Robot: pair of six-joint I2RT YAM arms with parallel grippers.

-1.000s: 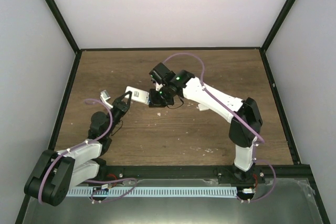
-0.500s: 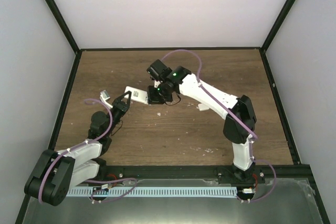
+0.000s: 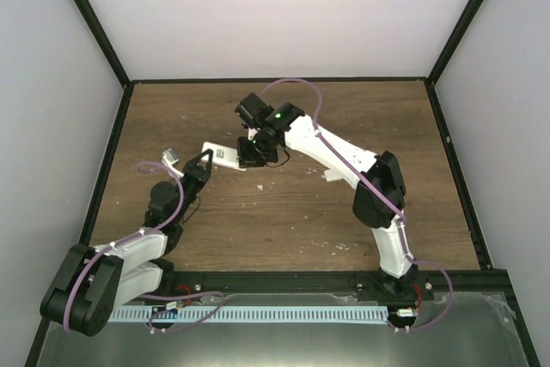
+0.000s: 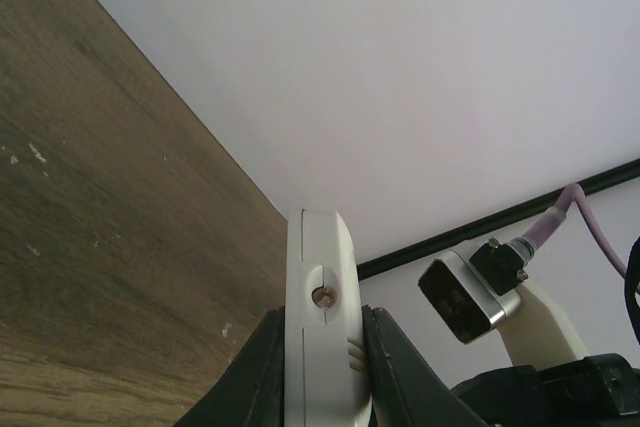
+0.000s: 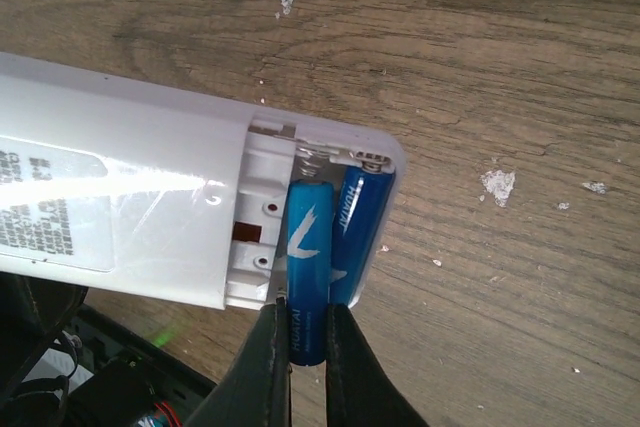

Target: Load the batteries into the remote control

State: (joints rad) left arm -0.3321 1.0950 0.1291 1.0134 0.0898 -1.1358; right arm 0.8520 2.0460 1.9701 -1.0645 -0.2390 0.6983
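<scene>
On the left, the left gripper [image 3: 203, 163] is clenched on the edges of the white remote control [image 3: 222, 154], holding it clear of the wooden table [image 3: 284, 221] with its back turned up. It sits where it was a second ago, so the handset has been held steady. The change is on the other side. Over that second the right arm has swung leftward and its wrist has closed in over the remote's right-hand end. In the right wrist view the battery bay [image 5: 262, 237] lies open, and the right gripper [image 5: 301, 347] pinches the near end of a blue battery [image 5: 305, 247]. That battery's far end is already up against the spring contacts, while the gripped end pokes out past the bay's rim and looks not yet seated. Just to its right and touching it, the other battery [image 5: 358, 217] appears to lie fully in its slot. This looks like the last cell going in, with only a press down and a release left. Farther right on the table is a small white piece [image 3: 331, 176]; I cannot tell whether it is the cover.
</scene>
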